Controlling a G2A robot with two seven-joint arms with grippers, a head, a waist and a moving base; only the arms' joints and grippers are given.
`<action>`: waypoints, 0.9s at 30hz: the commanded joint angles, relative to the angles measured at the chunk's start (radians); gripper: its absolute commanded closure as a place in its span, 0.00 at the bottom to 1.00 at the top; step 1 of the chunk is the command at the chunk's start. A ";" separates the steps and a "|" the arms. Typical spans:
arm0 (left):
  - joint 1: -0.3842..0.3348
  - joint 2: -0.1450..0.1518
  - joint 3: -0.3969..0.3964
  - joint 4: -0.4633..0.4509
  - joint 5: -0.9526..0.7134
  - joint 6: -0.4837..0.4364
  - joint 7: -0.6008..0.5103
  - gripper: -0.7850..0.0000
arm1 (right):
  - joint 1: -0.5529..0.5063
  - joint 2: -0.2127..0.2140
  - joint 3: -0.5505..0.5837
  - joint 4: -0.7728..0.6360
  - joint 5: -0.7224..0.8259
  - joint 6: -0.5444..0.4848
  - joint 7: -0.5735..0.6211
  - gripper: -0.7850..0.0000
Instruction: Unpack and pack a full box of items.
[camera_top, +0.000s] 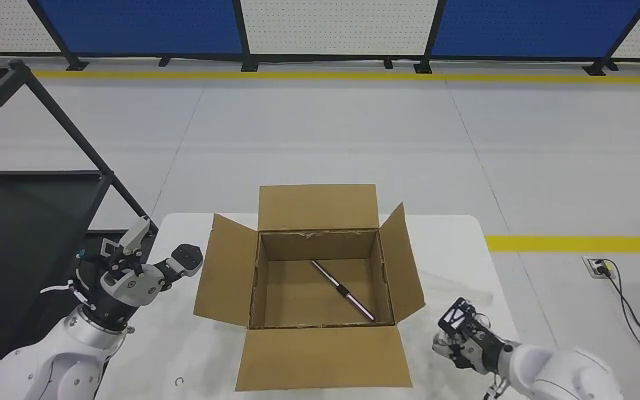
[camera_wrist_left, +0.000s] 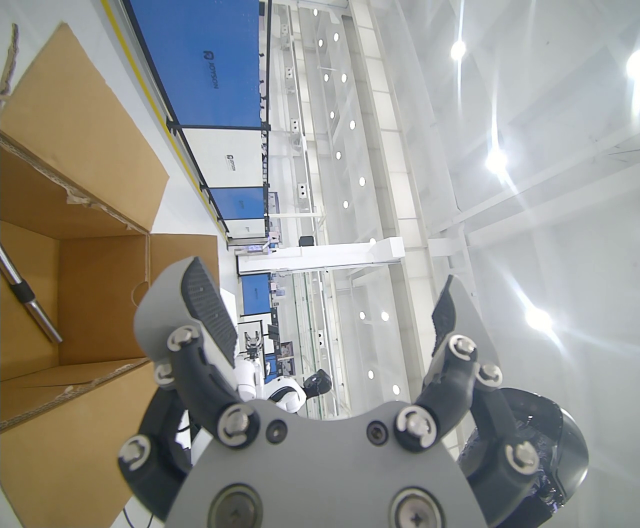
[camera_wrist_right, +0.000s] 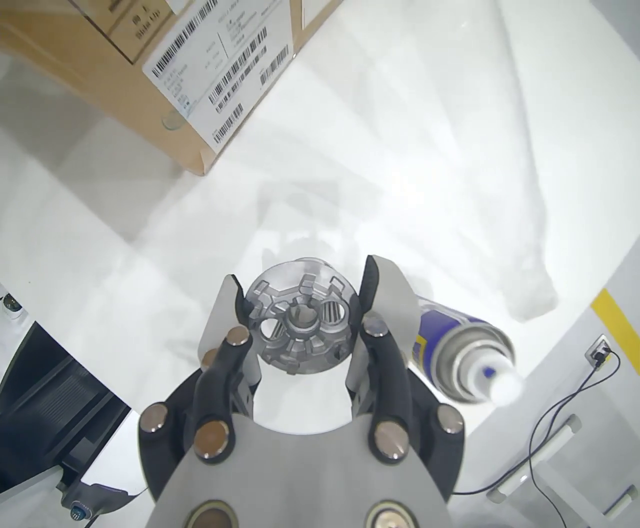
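An open cardboard box (camera_top: 318, 232) stands in the middle of the white table (camera_top: 450, 240), all flaps folded out. A thin dark rod with a silver end (camera_top: 342, 290) lies slanted on its floor; the left wrist view shows it too (camera_wrist_left: 30, 300) inside the box (camera_wrist_left: 100, 280). My left gripper (camera_top: 125, 240) is left of the box, tilted upward, open and empty (camera_wrist_left: 325, 280). My right gripper (camera_top: 462, 325) is right of the box's near corner, low over the table. It is shut (camera_wrist_right: 305, 285) on a grey cast metal hub (camera_wrist_right: 300, 320).
A blue spray can with a white nozzle (camera_wrist_right: 460, 350) stands close beside the right gripper. The box's labelled outer wall (camera_wrist_right: 100, 65) is ahead of it. A black rack (camera_top: 40, 220) stands left of the table.
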 joint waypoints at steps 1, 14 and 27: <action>0.000 0.000 0.000 0.000 0.000 0.000 0.000 0.00 | -0.048 0.006 0.054 -0.081 0.015 -0.017 -0.026 1.00; 0.000 0.000 0.000 0.000 0.000 0.000 0.000 0.00 | -0.095 0.026 0.169 -0.466 0.153 0.055 -0.057 1.00; 0.000 0.000 0.000 0.000 0.000 0.000 0.000 0.00 | 0.151 0.035 0.037 -0.466 0.281 0.207 0.011 1.00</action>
